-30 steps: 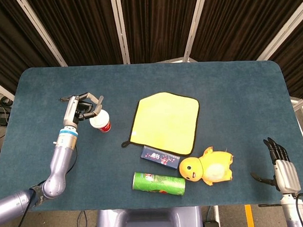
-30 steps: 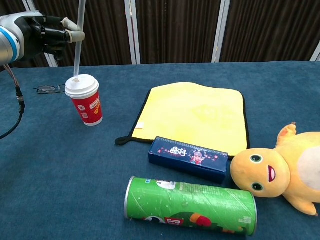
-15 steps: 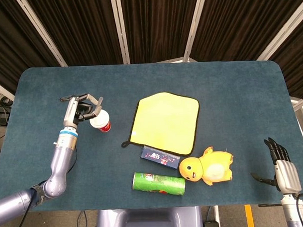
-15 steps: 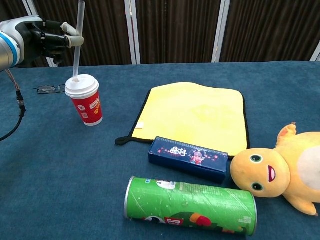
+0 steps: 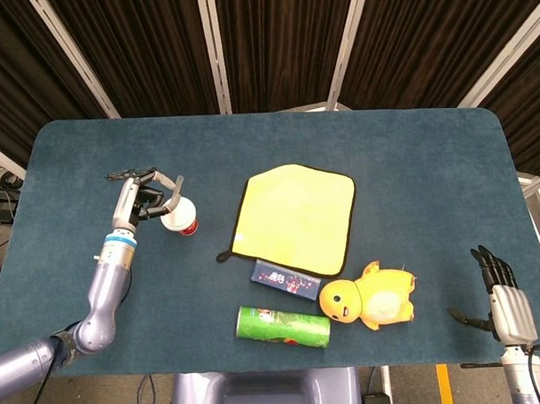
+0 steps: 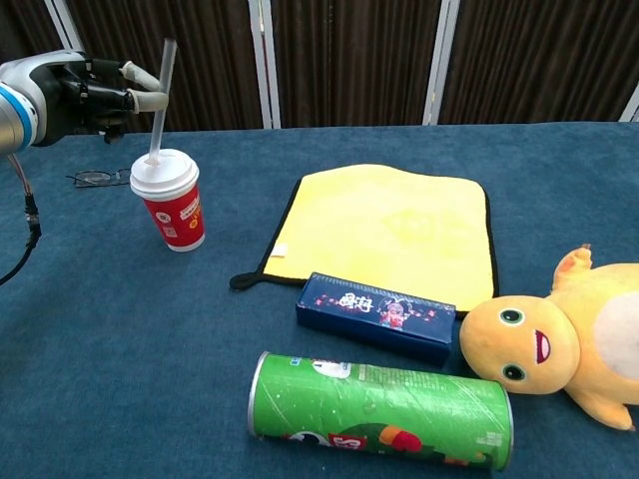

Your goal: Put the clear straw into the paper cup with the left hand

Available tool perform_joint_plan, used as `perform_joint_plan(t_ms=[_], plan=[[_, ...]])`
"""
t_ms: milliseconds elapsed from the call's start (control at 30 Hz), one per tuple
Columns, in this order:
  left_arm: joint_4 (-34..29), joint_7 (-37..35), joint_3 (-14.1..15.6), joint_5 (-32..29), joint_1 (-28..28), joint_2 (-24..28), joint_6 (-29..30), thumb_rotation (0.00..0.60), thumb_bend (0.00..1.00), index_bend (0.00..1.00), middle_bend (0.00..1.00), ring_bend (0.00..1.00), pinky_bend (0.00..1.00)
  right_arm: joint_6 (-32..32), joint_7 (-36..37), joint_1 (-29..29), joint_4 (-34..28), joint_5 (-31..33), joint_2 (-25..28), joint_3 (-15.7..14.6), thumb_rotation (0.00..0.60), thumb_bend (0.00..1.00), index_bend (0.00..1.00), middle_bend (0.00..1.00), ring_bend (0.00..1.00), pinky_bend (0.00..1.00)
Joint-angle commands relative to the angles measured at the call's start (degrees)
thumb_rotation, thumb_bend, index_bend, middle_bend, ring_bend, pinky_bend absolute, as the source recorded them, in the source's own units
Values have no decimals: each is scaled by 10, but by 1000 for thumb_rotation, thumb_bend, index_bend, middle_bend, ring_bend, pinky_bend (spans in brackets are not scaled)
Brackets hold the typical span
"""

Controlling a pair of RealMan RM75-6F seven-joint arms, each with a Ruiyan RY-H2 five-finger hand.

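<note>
— Dark curtains hang behind the blue desk [image 5: 411, 162]. How is the left hand [image 6: 85, 85] posed?

— It is raised at about ten o'clock from the paper cup [image 6: 170, 205], its fingers [image 6: 145, 98] pinching the clear straw [image 6: 160, 100] near the upper end. The straw stands almost upright, tilted slightly, with its lower end in the cup's white lid.

— And the right hand [image 5: 502, 293]?

— At the desk's four o'clock corner, well apart from everything, fingers spread, holding nothing.

— Anything hard to see?

— From the head view the straw can only faintly be made out. In the chest view the plush duck [image 6: 559, 344] is cut off at the right edge. A small object [image 6: 95, 179] at nine o'clock from the cup is a pair of glasses.
</note>
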Motion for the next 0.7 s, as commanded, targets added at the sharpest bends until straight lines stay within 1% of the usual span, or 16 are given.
perform_joint_plan(t_ms=[33, 233, 367, 500, 600, 633, 667, 700], plan=[[0, -5, 1, 5, 2, 2, 3, 600, 210, 495, 983, 888, 760, 0, -1, 0, 0, 0, 0, 0, 600, 73, 0, 0, 0, 0], [-9, -15, 2, 17, 10, 10, 13, 600, 198, 489, 982, 888, 760, -2, -3, 0, -1, 1, 0, 0, 600, 72, 0, 0, 0, 0], [-26, -23, 3, 26, 20, 21, 22, 600, 198, 489, 979, 884, 756, -1, -4, 0, -1, 0, 0, -1, 600, 74, 0, 0, 0, 0], [-51, -22, 11, 61, 37, 40, 46, 600, 197, 482, 949, 857, 727, 0, -6, 0, 1, -1, 0, 0, 600, 73, 0, 0, 0, 0], [-71, -6, 33, 109, 56, 57, 77, 600, 198, 442, 864, 784, 642, 1, -8, -1, 2, -1, -1, 0, 600, 74, 0, 0, 0, 0], [-76, 8, 45, 130, 64, 66, 92, 600, 199, 415, 806, 737, 578, 2, -9, -1, 2, -1, -1, 0, 600, 74, 0, 0, 0, 0], [-81, 21, 57, 152, 72, 73, 107, 600, 199, 385, 726, 673, 498, 2, -10, -1, 3, -2, -1, 0, 600, 74, 0, 0, 0, 0], [-86, 38, 72, 176, 81, 82, 123, 600, 199, 367, 659, 621, 439, 3, -11, -1, 3, -2, -1, 0, 600, 74, 0, 0, 0, 0]])
